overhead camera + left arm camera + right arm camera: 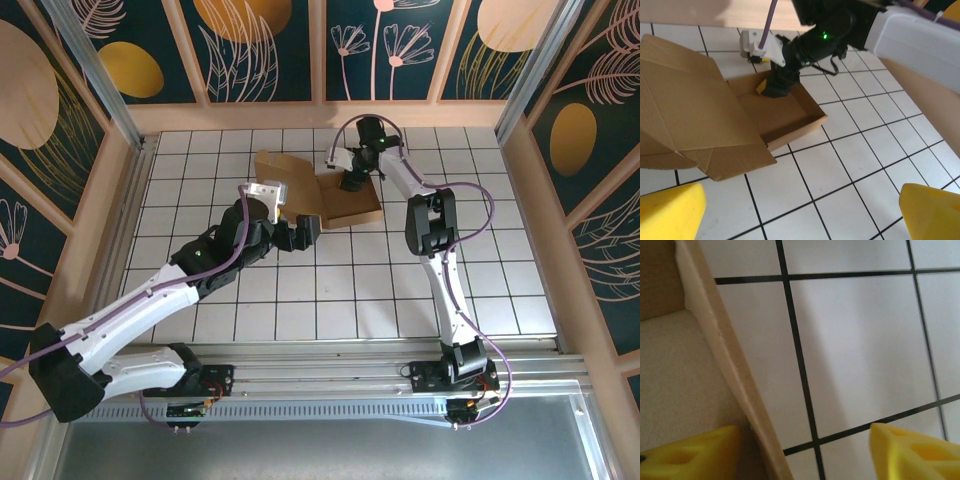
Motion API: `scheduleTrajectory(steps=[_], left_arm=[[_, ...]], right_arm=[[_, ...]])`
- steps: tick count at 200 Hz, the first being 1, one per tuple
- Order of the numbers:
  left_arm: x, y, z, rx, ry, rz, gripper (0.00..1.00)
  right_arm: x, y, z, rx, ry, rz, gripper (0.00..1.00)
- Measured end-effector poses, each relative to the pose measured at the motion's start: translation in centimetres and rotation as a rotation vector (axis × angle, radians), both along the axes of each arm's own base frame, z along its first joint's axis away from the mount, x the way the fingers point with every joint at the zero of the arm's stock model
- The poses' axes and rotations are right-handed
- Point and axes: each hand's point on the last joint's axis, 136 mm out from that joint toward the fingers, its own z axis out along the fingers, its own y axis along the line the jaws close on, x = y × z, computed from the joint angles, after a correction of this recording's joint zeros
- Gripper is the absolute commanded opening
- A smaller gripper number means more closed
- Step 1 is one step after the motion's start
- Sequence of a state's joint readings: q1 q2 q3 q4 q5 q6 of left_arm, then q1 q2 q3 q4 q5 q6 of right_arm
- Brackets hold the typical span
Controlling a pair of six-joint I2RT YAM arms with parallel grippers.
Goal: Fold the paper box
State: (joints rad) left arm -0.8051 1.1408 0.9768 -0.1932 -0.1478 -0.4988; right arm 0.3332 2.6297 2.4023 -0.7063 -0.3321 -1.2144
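While both my arms reach over the white tiled table (400, 290), the paper box (345, 200) lies at the far middle. It is a shallow brown tray with raised walls, and its big lid flap (695, 100) is open and spread to the left.

Listener: What are your hands doing?

Me: My right gripper (352, 182) dips into the tray's far corner. Its yellow fingers (685, 452) stand apart astride a tray wall (715, 340), one inside and one outside, not pinching it. My left gripper (305, 232) hovers just beside the tray's near left corner, spread wide and holding nothing.

Listener: How will the cardboard handle?

Me: I judge it light and fairly stiff, bending readily only along its creases. Being so light, it will likely slide on the smooth tiles when pushed, so one hand should pin a wall while the other works. I would take the lid flap by its free edge, away from the crease, and swing it over the tray. Pinching hard mid-panel could dent it.

Listener: Any print or labels?

Me: None that I can read. The cardboard is plain brown on every face I see.
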Motion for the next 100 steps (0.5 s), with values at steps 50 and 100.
scheduleTrajectory(steps=[50,100], left_arm=[[-0.4,1.1,-1.9,0.036,-0.006,0.015,0.99],[-0.9,2.4,-2.7,0.007,0.011,0.066,0.99]], right_arm=[[-0.2,0.1,-0.3,0.005,0.019,-0.012,0.3],[-2.0,1.5,-0.9,0.051,0.129,-0.151,0.06]])
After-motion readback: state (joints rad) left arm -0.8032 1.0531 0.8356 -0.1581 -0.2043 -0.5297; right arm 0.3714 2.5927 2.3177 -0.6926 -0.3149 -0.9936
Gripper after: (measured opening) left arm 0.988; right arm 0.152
